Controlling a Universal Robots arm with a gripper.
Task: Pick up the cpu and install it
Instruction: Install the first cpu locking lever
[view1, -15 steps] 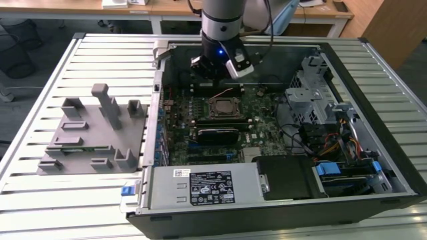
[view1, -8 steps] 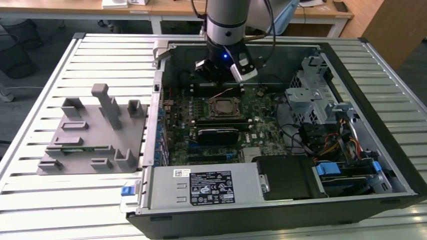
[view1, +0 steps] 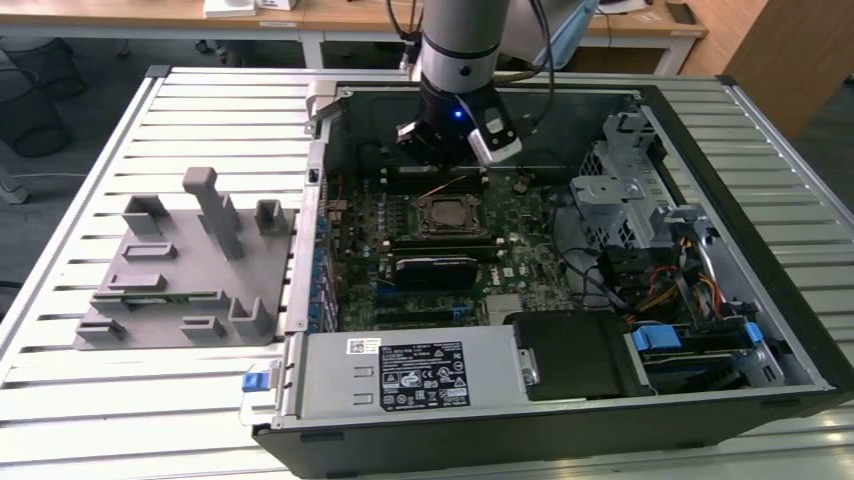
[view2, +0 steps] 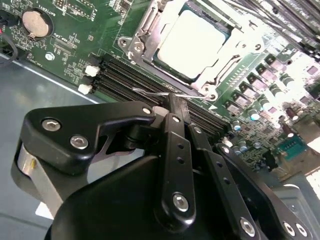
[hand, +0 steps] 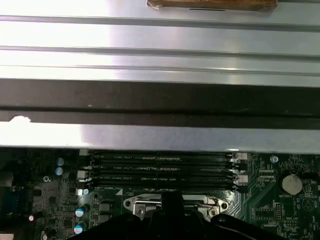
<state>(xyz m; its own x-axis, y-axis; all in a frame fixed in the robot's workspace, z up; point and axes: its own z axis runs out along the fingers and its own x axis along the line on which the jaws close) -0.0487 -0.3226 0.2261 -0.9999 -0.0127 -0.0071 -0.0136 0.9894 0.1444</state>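
The cpu (view2: 192, 42), a flat square chip with a silvery-white top, lies in the motherboard socket inside its metal frame (view2: 145, 30). My gripper (view2: 175, 102) is shut with nothing between its fingers; its tip hovers over the memory slots (view2: 130, 82) just beside the socket, close to a thin wire lever (view2: 150, 92). In the exterior view the gripper (view1: 447, 152) hangs inside the open computer case, a little behind the socket (view1: 446, 215). In the first wrist view the dark fingertips (hand: 172, 200) overlap the socket frame (hand: 140, 204).
Grey plastic fixture blocks (view1: 174, 270) stand on the slatted table at the exterior view's left. The case holds a power supply (view1: 400, 375), a drive cage (view1: 627, 190) and loose cables (view1: 667, 280). A coin battery (hand: 291, 184) sits near the memory slots (hand: 160, 172). The case wall (hand: 160, 100) rises behind.
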